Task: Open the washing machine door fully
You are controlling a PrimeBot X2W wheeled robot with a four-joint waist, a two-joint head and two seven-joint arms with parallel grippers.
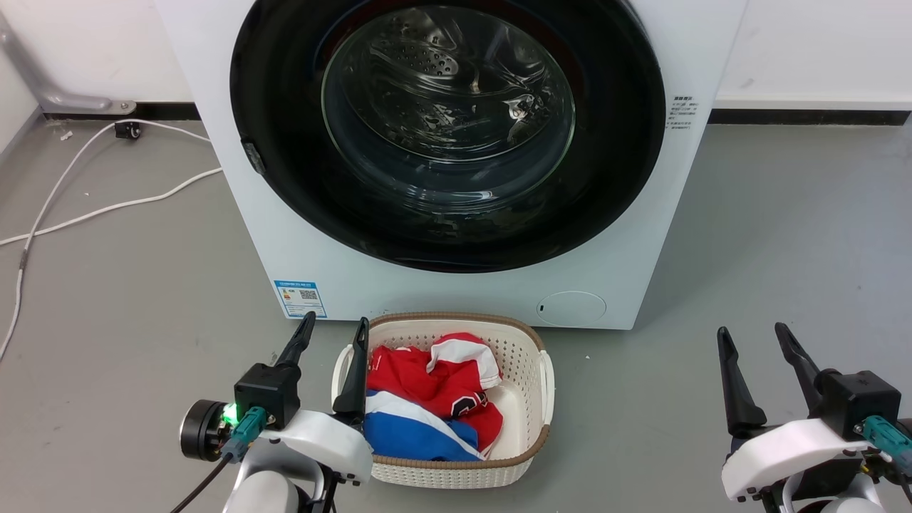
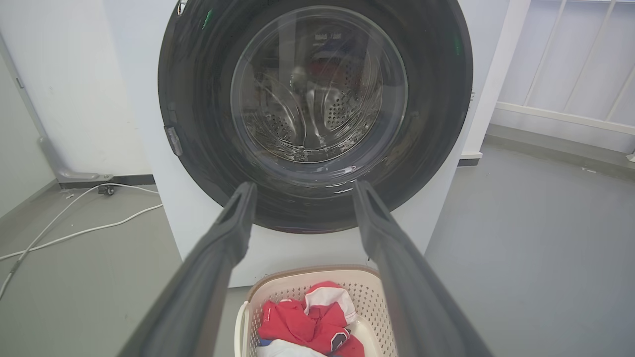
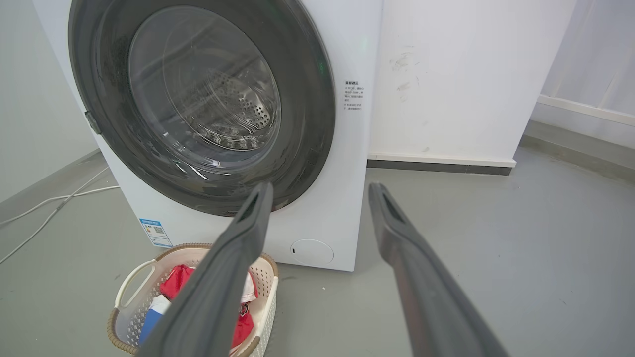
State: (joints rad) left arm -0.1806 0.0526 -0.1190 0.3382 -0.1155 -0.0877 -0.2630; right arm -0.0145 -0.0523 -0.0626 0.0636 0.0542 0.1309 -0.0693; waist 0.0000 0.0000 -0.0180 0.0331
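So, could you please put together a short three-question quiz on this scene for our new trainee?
1. True or false: the washing machine door is shut against the washing machine.
2. What colours are the clothes in the laundry basket? A) red, white and blue B) green and yellow C) all black
3. Fill in the word: the left gripper and the right gripper both have their fingers ____, holding nothing.

Key: 1 true; 2 A; 3 open.
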